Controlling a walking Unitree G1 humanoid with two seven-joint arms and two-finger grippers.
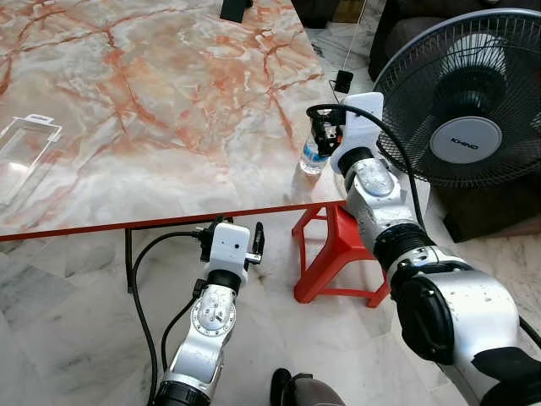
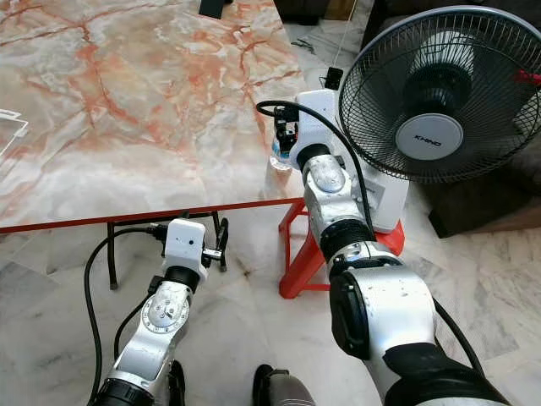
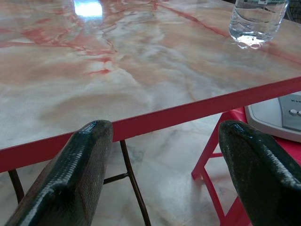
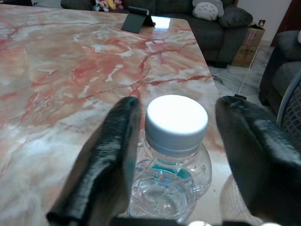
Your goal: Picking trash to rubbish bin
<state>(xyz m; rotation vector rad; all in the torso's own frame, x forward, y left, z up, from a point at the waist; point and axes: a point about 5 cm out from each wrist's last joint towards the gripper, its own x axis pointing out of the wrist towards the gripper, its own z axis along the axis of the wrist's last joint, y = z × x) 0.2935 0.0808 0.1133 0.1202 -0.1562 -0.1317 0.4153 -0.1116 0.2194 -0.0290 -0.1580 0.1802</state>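
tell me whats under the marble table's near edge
The left pincer hangs open there, beside black table legs and a red stool. The tabletop covers whatever lies further beneath.

The right gripper (image 1: 324,127) covers the top of the water bottle (image 1: 312,159), leaving its lower body visible at the table (image 1: 169,101) edge. The clear plastic package (image 1: 24,152) is cut off by the picture's left side. The fan (image 1: 469,97) runs past the right border
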